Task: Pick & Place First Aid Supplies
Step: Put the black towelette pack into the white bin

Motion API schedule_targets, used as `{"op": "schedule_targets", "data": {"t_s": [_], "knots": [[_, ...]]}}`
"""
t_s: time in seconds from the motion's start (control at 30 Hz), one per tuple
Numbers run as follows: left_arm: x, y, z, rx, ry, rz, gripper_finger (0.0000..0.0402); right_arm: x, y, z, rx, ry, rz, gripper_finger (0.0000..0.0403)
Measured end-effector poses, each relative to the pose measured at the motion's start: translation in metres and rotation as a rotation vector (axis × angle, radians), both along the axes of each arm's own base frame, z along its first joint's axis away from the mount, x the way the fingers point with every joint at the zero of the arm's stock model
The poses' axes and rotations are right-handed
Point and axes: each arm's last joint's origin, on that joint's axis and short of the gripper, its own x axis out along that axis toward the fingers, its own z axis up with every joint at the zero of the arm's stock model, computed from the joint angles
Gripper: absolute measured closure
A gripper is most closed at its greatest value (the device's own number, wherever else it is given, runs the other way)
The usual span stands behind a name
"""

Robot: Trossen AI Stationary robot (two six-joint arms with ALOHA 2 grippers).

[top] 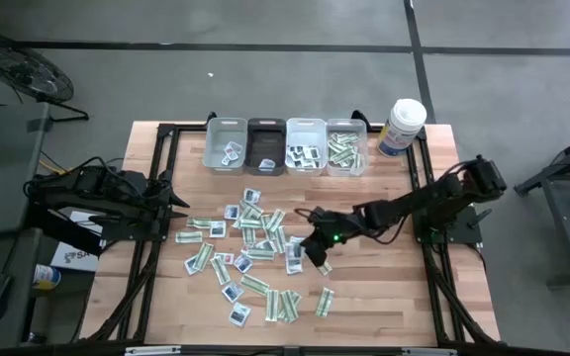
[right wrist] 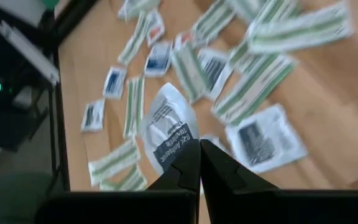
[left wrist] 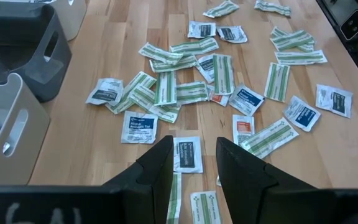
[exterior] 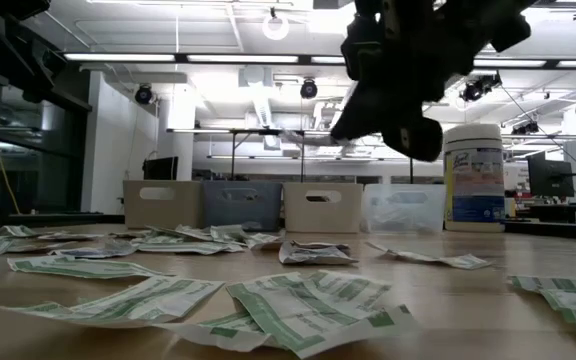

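First aid supplies (top: 250, 247): green-and-white strips and squarish white packets, scattered flat on table, near side of the bins (top: 285, 146). One white packet (right wrist: 166, 134) pinched in right claw (right wrist: 199, 163).

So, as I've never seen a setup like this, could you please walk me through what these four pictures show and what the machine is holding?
They show a two-armed robot at a wooden table, caught at one moment by four cameras. One looks straight down from above, one sits level with the tabletop, and one rides on each wrist.

Scattered over the table are first aid packets: narrow green-and-white strips and squarish white ones. Along the far edge stand four small bins, some already holding packets, and a white canister.

The right gripper reaches over the pile. Its wrist camera shows its fingers shut on a white packet, lifted off the table.

The left gripper waits at the table's left side, partly open and holding nothing.
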Motion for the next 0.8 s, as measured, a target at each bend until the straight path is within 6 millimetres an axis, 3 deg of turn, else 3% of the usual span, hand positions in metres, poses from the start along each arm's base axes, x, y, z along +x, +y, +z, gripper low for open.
{"op": "schedule_targets", "data": {"t_s": [0.3,0.8], "knots": [[0.000,0.000,0.000,0.001,-0.001,0.002,0.0283,0.004,-0.035,0.008,-0.045,-0.037,-0.098,0.0403],[0.000,0.001,0.000,-0.015,-0.003,0.044,0.0283,0.004,-0.104,0.009,-0.082,-0.061,-0.058,0.0403]]}}
